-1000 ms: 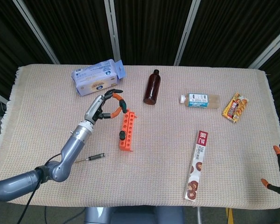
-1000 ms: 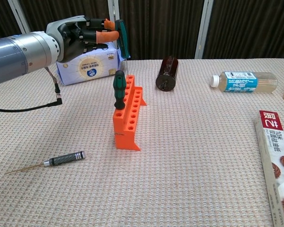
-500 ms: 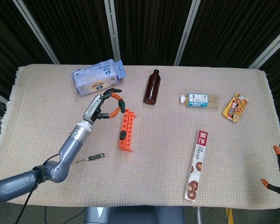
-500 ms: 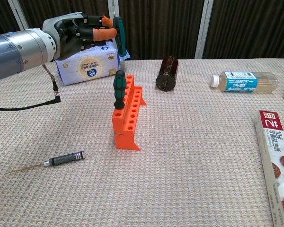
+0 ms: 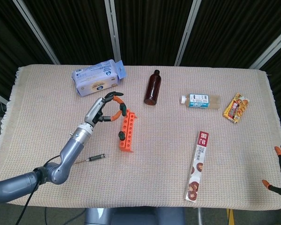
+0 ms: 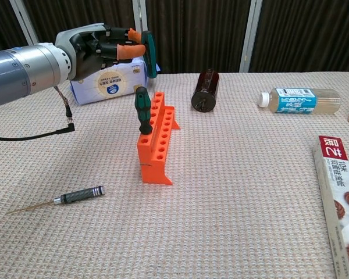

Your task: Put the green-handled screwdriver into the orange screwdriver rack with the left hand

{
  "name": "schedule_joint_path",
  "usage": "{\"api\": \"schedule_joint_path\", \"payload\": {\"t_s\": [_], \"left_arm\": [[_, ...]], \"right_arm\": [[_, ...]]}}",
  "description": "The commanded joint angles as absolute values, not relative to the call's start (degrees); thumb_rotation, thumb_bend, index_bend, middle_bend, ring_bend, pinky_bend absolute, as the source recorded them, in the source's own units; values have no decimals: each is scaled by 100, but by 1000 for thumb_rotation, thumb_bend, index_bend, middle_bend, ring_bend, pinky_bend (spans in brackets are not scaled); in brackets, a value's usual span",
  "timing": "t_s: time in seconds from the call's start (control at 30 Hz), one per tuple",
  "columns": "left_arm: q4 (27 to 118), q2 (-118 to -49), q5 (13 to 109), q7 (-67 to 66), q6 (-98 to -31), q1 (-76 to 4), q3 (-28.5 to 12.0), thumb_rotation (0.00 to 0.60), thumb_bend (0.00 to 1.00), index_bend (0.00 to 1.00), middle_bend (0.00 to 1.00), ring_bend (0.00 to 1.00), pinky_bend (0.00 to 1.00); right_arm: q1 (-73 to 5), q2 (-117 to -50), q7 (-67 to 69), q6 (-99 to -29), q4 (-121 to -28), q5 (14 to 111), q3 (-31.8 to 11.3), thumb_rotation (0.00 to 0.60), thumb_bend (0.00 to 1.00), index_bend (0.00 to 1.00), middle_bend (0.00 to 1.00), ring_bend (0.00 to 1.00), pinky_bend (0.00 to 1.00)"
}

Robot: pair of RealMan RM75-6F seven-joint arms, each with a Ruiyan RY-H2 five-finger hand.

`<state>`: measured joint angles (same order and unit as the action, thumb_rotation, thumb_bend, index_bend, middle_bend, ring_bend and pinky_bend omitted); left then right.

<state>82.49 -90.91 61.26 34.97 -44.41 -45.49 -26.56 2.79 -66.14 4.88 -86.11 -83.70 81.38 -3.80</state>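
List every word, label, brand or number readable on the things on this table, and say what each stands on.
"10" with blurred characters beside it: white strip on the biscuit box.
Tissue pack: round printed label, too blurred to read.
Clear drink bottle: blue label print, too small to read.
Yellow snack packet: print too small to read.
Brown bottle, orange rack, loose screwdriver: no text visible.

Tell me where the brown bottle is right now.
In the head view the brown bottle lies centre-back on the table, between the tissue pack and the clear water bottle.
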Motion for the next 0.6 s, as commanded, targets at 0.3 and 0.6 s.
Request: {"api": "schedule_joint_path", "payload": {"t_s": [0.3,0.6], "left_arm": [[8101,-9228,6215,3428,-4506,-4545,-2454,600,555,621,153,0,16],[7904,-9400,6354,3315,-4594,-4542,-2266,600,556,622,153,0,11]], "right_arm": [[272,-6624,485,-8593,-8354,8132,-384,600,0,4,0,0,34],[256,-6621,453,-8561,-8380,8115,-390,600,0,4,0,0,34]]}}
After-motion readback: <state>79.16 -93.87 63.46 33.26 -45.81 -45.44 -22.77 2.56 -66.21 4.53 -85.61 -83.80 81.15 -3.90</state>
